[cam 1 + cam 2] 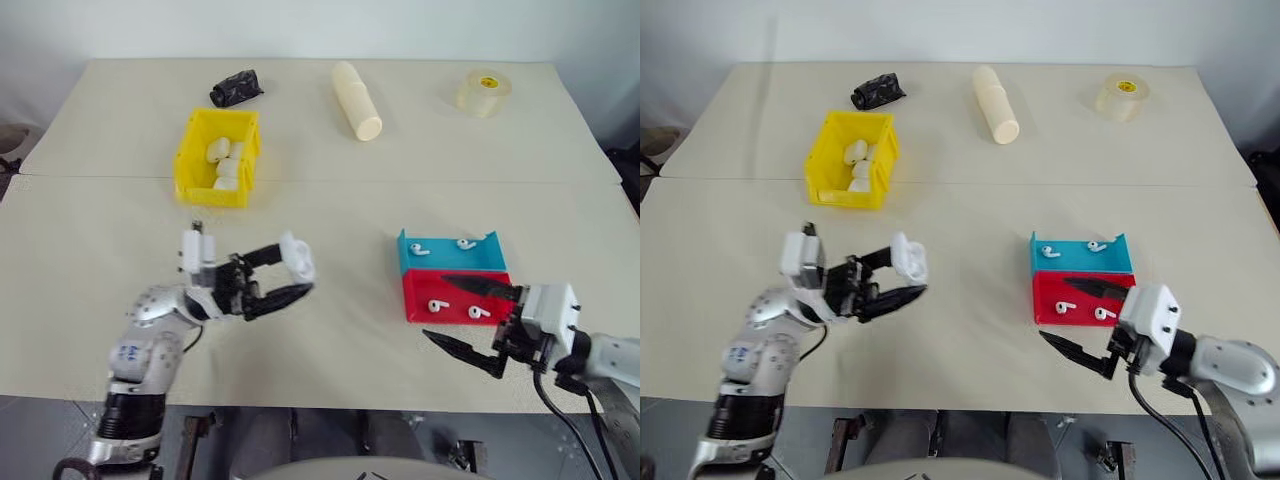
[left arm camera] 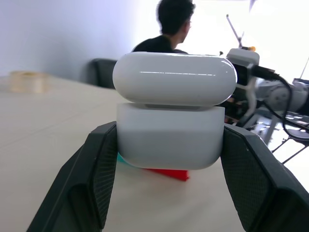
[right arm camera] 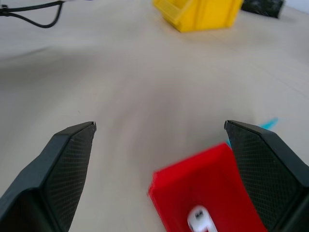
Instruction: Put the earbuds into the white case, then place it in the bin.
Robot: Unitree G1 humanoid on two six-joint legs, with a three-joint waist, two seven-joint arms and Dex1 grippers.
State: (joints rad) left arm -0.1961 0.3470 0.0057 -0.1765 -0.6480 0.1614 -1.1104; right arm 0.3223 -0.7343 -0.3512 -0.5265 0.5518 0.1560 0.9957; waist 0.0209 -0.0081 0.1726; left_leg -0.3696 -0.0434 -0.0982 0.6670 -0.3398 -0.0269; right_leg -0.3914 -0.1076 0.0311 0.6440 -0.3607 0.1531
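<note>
My left gripper (image 1: pixel 298 272) is shut on the white case (image 1: pixel 298 257) and holds it above the table, left of centre. In the left wrist view the white case (image 2: pixel 170 137) sits between the two fingers with its lid (image 2: pixel 175 79) wide open. Two earbuds (image 1: pixel 419 249) lie in the blue tray (image 1: pixel 448 262). Two more earbuds (image 1: pixel 479 312) lie in the red tray (image 1: pixel 455 300). My right gripper (image 1: pixel 437 307) stands open by the red tray's right end, holding nothing. The yellow bin (image 1: pixel 210 190) stands at the back left with several white cases inside.
A cream cylinder (image 1: pixel 357 100), a roll of clear tape (image 1: pixel 484 92) and a crumpled black object (image 1: pixel 236 88) lie along the table's far side. A person (image 2: pixel 166 29) sits beyond the table in the left wrist view. Bare table lies between the two grippers.
</note>
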